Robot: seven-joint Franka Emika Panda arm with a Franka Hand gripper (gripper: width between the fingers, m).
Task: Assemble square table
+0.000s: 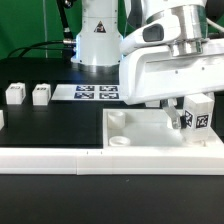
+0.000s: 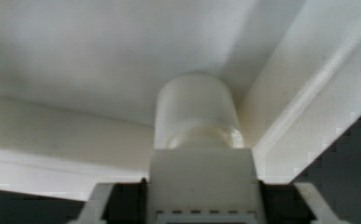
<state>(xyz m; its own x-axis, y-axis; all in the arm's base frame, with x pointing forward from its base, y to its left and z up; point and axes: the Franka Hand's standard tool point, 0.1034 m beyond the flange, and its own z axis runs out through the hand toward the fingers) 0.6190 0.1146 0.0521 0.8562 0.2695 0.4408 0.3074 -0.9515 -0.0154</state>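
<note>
The white square tabletop (image 1: 150,128) lies on the black table at the exterior view's right, with two round corner sockets (image 1: 119,120) showing on its left side. My gripper (image 1: 192,108) is shut on a white table leg (image 1: 200,121) with black-and-white tags and holds it over the tabletop's right part. In the wrist view the leg (image 2: 198,115) sits between my fingers (image 2: 131,198), its end at the tabletop's round corner (image 2: 88,60) socket by the raised rim. I cannot tell whether the leg touches the top. Two more legs (image 1: 14,94) (image 1: 40,94) lie flat at the left.
The marker board (image 1: 97,92) lies behind the tabletop near the robot base (image 1: 95,40). A long white low rail (image 1: 90,156) runs along the front edge. A further white piece (image 1: 1,118) shows at the left border.
</note>
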